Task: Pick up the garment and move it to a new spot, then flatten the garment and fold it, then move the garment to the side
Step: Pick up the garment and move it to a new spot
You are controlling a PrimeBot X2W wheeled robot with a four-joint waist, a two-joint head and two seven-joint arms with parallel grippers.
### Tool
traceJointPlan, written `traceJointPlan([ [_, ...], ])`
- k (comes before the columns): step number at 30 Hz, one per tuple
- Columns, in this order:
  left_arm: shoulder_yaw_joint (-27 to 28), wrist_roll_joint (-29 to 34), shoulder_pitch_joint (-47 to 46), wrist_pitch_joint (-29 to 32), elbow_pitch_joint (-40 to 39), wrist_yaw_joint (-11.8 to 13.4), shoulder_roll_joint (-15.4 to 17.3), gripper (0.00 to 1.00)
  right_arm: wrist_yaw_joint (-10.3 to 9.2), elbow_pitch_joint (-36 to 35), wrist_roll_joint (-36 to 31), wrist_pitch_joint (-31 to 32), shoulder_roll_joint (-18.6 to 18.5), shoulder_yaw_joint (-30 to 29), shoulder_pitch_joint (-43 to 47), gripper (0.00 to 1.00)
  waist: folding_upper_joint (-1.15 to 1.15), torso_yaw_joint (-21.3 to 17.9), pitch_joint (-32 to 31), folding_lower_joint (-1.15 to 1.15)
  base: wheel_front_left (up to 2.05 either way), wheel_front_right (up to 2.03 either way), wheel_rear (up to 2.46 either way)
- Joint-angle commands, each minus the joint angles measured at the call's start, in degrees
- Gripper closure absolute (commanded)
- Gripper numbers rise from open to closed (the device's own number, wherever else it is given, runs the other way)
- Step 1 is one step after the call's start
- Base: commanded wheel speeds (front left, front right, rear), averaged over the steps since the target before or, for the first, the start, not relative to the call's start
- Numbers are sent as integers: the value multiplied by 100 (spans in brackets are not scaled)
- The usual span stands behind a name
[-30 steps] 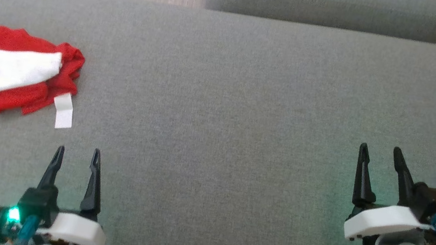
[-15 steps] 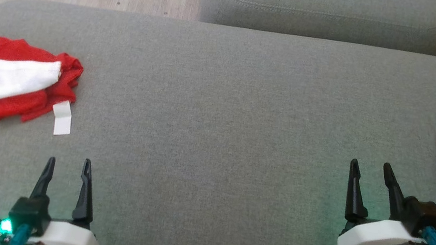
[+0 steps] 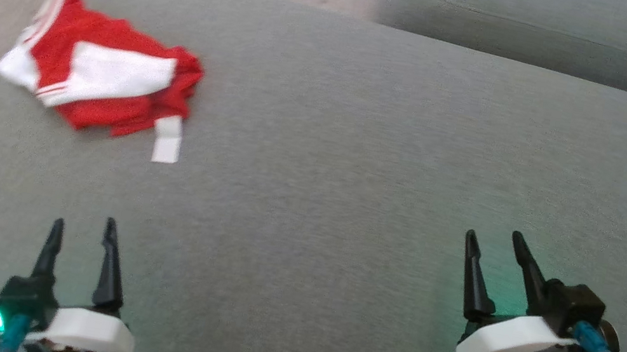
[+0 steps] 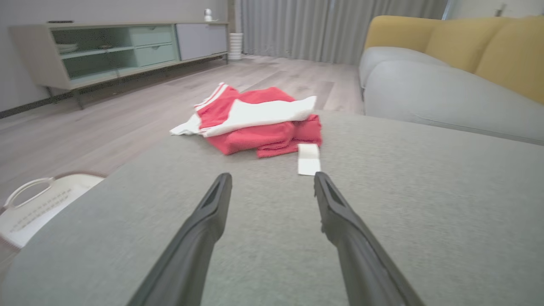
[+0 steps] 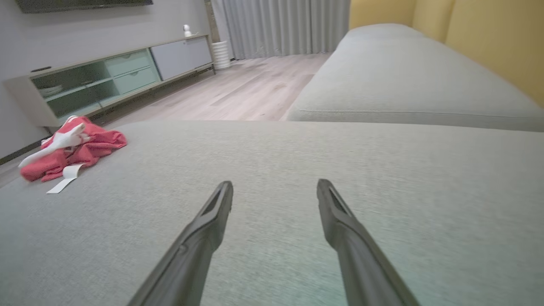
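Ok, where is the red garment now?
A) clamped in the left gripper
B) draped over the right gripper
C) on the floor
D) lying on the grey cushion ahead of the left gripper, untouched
D: the garment lies on the cushion, apart from the open left gripper.

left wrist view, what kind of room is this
Probably a home living room: grey sofa with yellow back cushions, a low sideboard along the wall, curtains and a wood floor.

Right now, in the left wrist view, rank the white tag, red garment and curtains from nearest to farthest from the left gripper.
1. White tag, just beyond the left gripper.
2. Red garment, directly behind the tag.
3. Curtains, far across the room.
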Motion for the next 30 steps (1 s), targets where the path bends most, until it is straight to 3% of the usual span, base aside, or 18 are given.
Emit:
traceJointPlan([
  [1, 293, -50, -204, -55, -195, 44, 25, 0, 37, -148, 28, -37, -1, 213, -191, 0, 0, 551, 161, 0, 0, 0, 0],
  [7, 708, -204, -60, -55, -188, 85, 25, 0, 37, -119, 85, -37, -1, 452, -292, 0, 0, 1117, 275, 0, 0, 0, 0],
  [13, 1081, -207, -34, -55, -161, -25, 25, 0, 37, -106, 101, -37, -1, 546, -375, 0, 0, 1257, 337, 0, 0, 0, 0],
  [18, 1548, -279, -335, -55, 70, -456, 50, 0, 37, -191, 80, -37, -1, 639, -506, 0, 0, 1085, 574, 0, 0, 0, 0],
  [22, 1839, -271, -713, -55, 209, -714, 235, 0, 37, -315, 11, -37, -1, 642, -626, 0, 0, 968, 778, 0, 0, 0, 0],
  [30, 1989, -346, -2237, -55, 941, -1100, 1097, 0, 37, -816, -55, -37, -1, 824, -1013, 0, 0, 572, 1351, 0, 0, 0, 0],
])
